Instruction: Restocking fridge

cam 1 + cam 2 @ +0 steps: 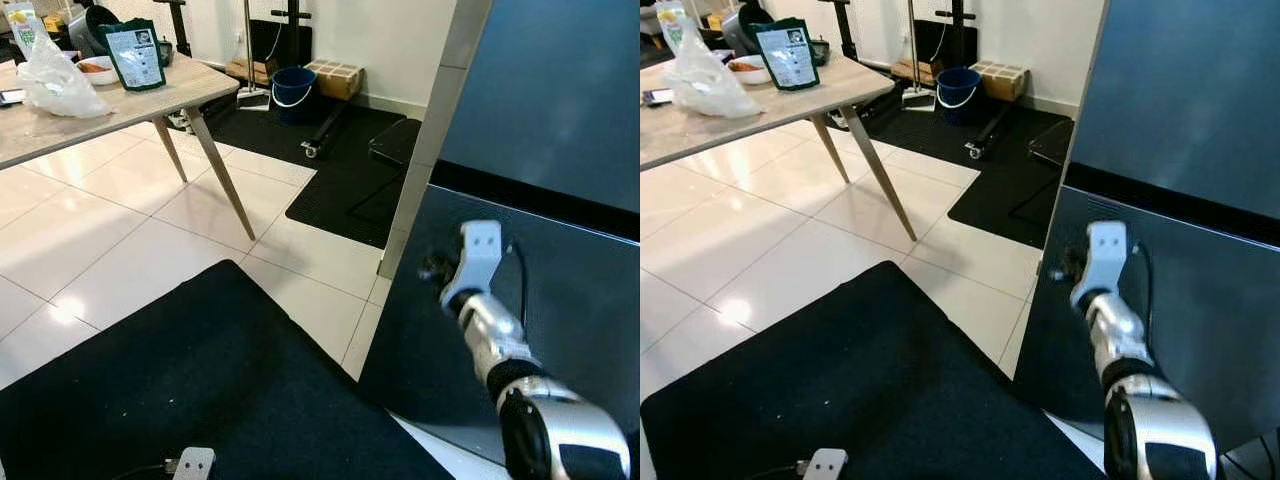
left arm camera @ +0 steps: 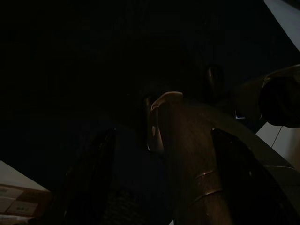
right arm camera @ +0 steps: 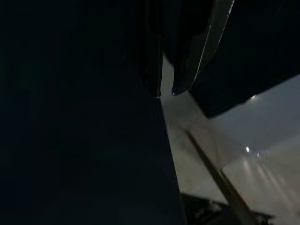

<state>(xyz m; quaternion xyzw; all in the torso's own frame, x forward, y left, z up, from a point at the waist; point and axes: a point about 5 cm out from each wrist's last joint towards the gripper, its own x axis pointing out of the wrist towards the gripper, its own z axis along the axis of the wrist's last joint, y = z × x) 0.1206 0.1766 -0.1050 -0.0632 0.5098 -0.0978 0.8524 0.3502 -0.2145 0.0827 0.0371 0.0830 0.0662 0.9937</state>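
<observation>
right claw (image 3: 164, 91) | tips at fridge (image 1: 560, 100) door edge (wrist view)

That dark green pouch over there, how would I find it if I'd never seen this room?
Look to the wooden table on the left, across the white tiles from the fridge. The pouch stands upright near its far edge, right of a crumpled clear bag. It alone is dark green with a white label.

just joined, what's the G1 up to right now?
It stands at the dark fridge with the right gripper up at the left edge of the lower door, apparently going to pull it open. The doors look shut. The groceries, a green pouch and a white plastic bag, sit on the wooden table to its left. The left arm hangs idle.
</observation>
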